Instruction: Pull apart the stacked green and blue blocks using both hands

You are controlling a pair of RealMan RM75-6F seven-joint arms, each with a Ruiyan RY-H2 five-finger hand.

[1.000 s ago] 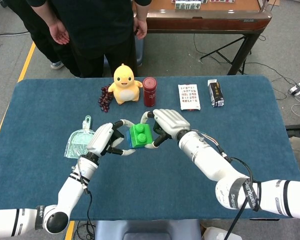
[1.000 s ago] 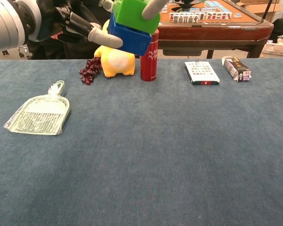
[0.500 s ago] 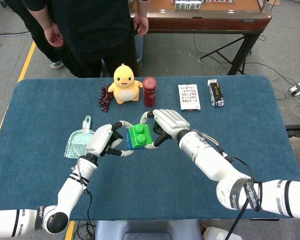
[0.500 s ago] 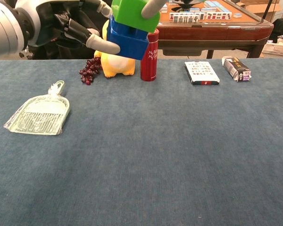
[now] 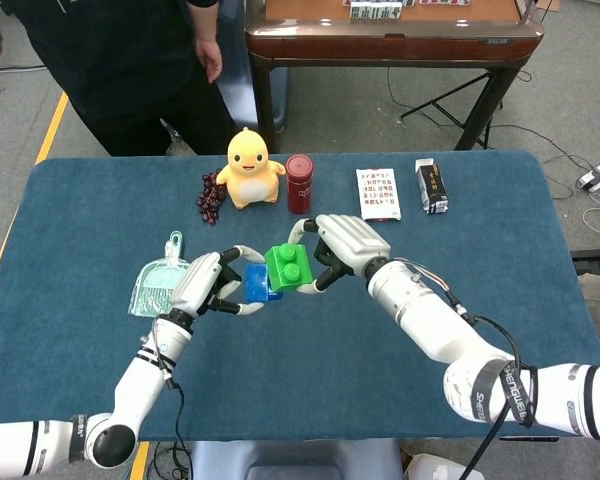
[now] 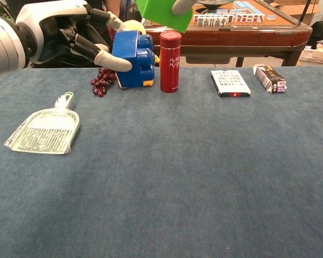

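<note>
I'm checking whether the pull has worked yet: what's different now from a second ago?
The blocks have come apart. The left hand now holds the blue block alone, lower and to the left; the right hand has carried the green block up and to the right. A person behind the table has shifted. The yellow duck toy, red bottle, grapes and dustpan stayed put.

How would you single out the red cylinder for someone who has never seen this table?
Start at the far edge of the blue-covered table. Find the yellow duck toy; the red cylinder stands upright just right of it. It is the only tall, round, dark red thing there; the grapes lie on the duck's other side.
</note>
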